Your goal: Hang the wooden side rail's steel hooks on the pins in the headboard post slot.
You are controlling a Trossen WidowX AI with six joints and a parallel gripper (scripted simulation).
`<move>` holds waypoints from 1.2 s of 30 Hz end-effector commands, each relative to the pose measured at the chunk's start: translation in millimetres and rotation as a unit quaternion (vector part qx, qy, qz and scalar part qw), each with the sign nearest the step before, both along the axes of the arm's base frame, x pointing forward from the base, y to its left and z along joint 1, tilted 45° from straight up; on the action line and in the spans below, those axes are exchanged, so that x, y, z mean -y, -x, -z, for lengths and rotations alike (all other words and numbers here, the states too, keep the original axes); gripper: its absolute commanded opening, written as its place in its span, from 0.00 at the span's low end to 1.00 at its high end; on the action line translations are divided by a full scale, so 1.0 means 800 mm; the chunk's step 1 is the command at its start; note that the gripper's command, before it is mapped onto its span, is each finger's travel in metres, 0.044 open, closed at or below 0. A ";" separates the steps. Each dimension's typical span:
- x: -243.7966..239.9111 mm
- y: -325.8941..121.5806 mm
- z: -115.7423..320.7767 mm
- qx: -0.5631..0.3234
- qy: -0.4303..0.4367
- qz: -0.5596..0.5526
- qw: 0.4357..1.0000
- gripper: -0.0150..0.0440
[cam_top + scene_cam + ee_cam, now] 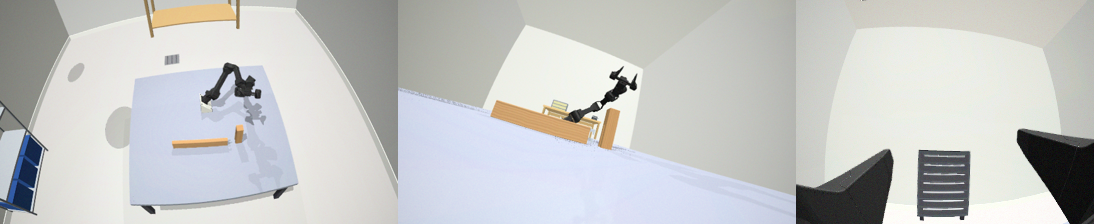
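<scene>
The wooden side rail (199,143) (540,124) lies along the table (164,176) (492,173). Its steel hooks (229,142) (592,131) stick out of the end nearest the post, with a small gap between them and the post. The wooden headboard post (239,134) (609,129) stands upright on the table. Its slot and pins cannot be made out. My gripper (630,70) (957,147) is wide open and empty. It is raised high above the table, beyond the post on the arm's side, with its fingers pointing up and away from rail and post.
The arm's pale base mount (206,109) stands on the table behind the rail. A wooden bench (193,15) stands on the floor behind the table, and a rack with blue bins (26,171) stands at the left. A dark slatted unit (944,182) shows far off in the wrist view.
</scene>
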State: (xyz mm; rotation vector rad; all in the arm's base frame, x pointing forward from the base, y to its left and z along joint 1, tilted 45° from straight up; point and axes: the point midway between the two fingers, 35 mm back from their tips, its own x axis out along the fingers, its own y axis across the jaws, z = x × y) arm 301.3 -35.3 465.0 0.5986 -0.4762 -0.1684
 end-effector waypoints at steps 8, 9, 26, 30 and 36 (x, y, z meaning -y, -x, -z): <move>-0.028 -0.043 0.093 -0.177 0.416 0.008 0.892 1.00; -0.030 -0.044 0.100 -0.183 0.446 0.006 0.876 1.00; -0.068 -0.046 0.217 -0.146 0.834 -0.050 0.530 1.00; -0.076 -0.039 0.243 -0.101 0.891 -0.058 0.440 1.00; -0.089 -0.025 0.279 -0.014 0.948 -0.061 0.312 1.00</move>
